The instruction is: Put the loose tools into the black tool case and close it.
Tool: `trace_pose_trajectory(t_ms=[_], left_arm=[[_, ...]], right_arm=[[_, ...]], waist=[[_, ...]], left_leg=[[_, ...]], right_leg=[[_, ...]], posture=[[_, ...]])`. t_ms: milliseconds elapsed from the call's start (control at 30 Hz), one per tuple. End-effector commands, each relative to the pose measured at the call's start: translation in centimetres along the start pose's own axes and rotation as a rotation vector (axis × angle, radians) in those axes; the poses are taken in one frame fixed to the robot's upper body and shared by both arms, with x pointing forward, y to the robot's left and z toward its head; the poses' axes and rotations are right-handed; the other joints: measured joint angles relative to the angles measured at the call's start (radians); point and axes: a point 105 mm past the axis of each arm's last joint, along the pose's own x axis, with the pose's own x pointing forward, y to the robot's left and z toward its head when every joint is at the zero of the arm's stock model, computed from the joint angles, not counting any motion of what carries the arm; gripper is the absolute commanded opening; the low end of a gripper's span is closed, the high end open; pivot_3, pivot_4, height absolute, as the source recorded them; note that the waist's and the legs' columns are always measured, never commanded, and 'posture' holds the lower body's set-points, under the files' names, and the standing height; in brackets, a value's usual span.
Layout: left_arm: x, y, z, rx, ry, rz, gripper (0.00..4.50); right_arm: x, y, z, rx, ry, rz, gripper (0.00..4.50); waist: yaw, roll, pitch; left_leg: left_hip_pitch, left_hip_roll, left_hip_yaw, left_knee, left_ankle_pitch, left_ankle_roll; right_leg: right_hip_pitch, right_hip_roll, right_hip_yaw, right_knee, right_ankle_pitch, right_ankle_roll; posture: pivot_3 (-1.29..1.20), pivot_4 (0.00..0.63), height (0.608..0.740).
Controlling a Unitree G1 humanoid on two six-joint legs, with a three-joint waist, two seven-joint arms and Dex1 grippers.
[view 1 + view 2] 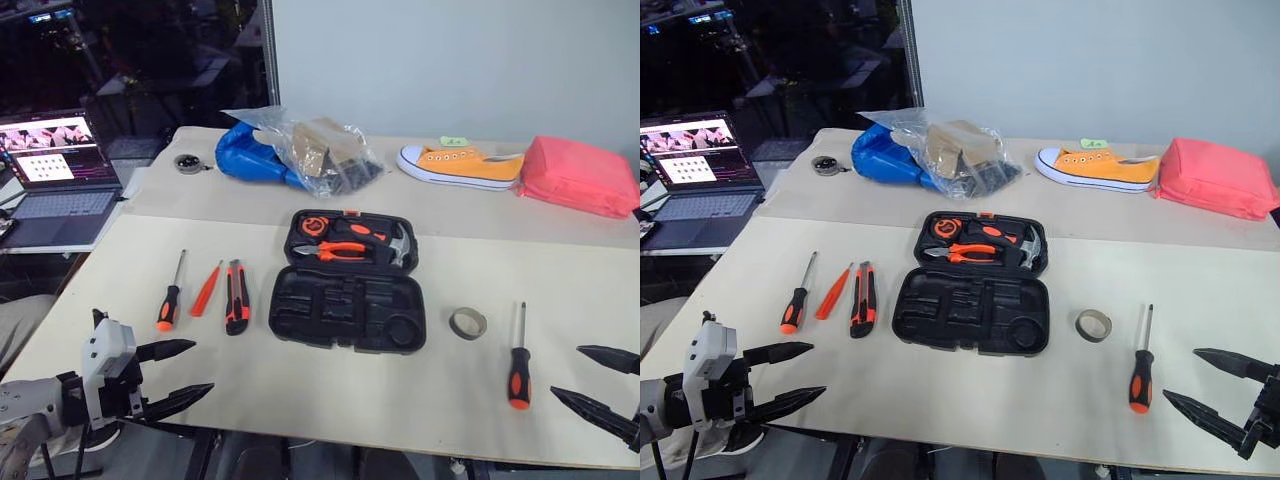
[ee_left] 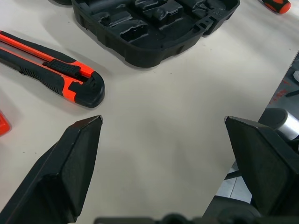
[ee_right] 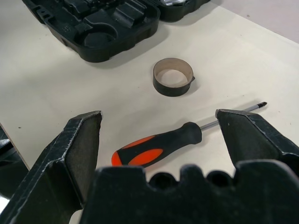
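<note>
The black tool case [image 1: 285,318] lies open mid-table, its near half showing bare recesses. To its left lie a black-and-orange screwdriver [image 1: 169,298], a thin red-orange screwdriver [image 1: 207,289] and the utility knife [image 1: 236,297]. To its right lie the grey tape ring [image 1: 467,323] and a second screwdriver [image 1: 518,368]. My left gripper [image 1: 200,367] hangs open at the table's front left, short of the knife [image 2: 56,74]. At the front right, my right gripper [image 1: 568,372] is open and empty, just right of that screwdriver [image 3: 159,144], with the ring [image 3: 173,77] beyond.
The case's far half holds orange-handled pliers [image 1: 345,250] and a hammer [image 1: 400,243]. Along the back lie a blue boxing glove partly under clear plastic, an orange shoe [image 1: 460,165] and a pink bag [image 1: 580,175]. A laptop [image 1: 55,170] stands off the table's left side.
</note>
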Motion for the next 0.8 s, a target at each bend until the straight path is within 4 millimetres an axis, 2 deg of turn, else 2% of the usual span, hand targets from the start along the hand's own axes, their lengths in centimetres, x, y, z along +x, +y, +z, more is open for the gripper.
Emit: trace_pose_trajectory(t_ms=[33,133,200,267,433,567,700,800], left_arm=[[0.1,1.4,1.3,0.012,-0.066,0.141,4.50],[-0.3,4.6,3.2,-0.063,-0.185,0.461,4.50],[-1.0,6.8,2.9,-0.150,-0.131,0.655,4.50],[-1.5,8.1,2.8,-0.235,-0.090,0.758,4.50],[-2.1,10.0,3.2,-0.337,0.022,0.891,4.50],[-0.7,11.1,3.0,-0.419,0.092,0.883,4.50],[0.5,12.0,1.6,-0.487,0.172,0.893,4.50],[1.7,12.0,0.3,-0.505,0.224,0.865,3.77]], right_arm=[[2.0,0.3,2.5,-0.055,-0.116,0.038,4.49],[5.7,2.3,7.0,-0.074,-0.318,0.167,4.49],[7.0,3.5,8.4,-0.091,-0.367,0.244,4.49],[8.1,4.6,9.1,-0.108,-0.383,0.318,4.49],[10.2,6.1,11.2,-0.168,-0.432,0.454,4.49],[11.0,6.6,11.9,-0.192,-0.455,0.502,4.49],[11.1,6.5,11.7,-0.209,-0.441,0.511,4.49],[11.2,6.3,11.9,-0.218,-0.446,0.499,4.50]], waist=[[0.000,0.000,0.000],[-0.012,-0.001,0.001],[-0.013,-0.002,0.001],[-0.006,-0.002,0.001],[0.000,-0.001,0.000],[0.000,-0.002,0.000],[0.001,-0.003,-0.001],[-0.002,-0.004,-0.001]], left_leg=[[0.000,0.000,0.000,0.000,0.000,0.000],[0.001,0.001,0.000,0.002,0.000,0.000],[0.001,0.001,-0.001,0.003,0.000,0.000],[0.003,0.001,-0.001,0.002,0.000,0.000],[0.003,0.000,-0.001,0.002,0.003,0.003],[0.001,-0.003,-0.001,0.002,0.005,0.007],[-0.002,-0.005,-0.002,0.001,0.003,0.006],[-0.002,-0.005,-0.002,0.001,0.000,0.006]], right_leg=[[0.000,0.000,0.000,0.000,0.000,0.000],[0.001,0.000,0.001,0.002,-0.001,0.005],[0.001,0.001,0.001,0.005,0.005,0.013],[0.002,0.003,0.000,0.006,0.006,0.014],[0.002,0.005,-0.001,0.006,0.006,0.013],[0.001,0.005,0.000,0.005,0.008,0.009],[0.000,0.004,0.000,0.004,0.007,0.010],[0.000,0.003,0.000,0.004,0.006,0.010]], posture=[[0.00,0.150,0.740],[0.00,0.150,0.740],[0.00,0.150,0.740],[0.00,0.150,0.740],[0.00,0.150,0.740],[0.00,0.150,0.740],[0.00,0.150,0.740],[0.00,0.150,0.740]])
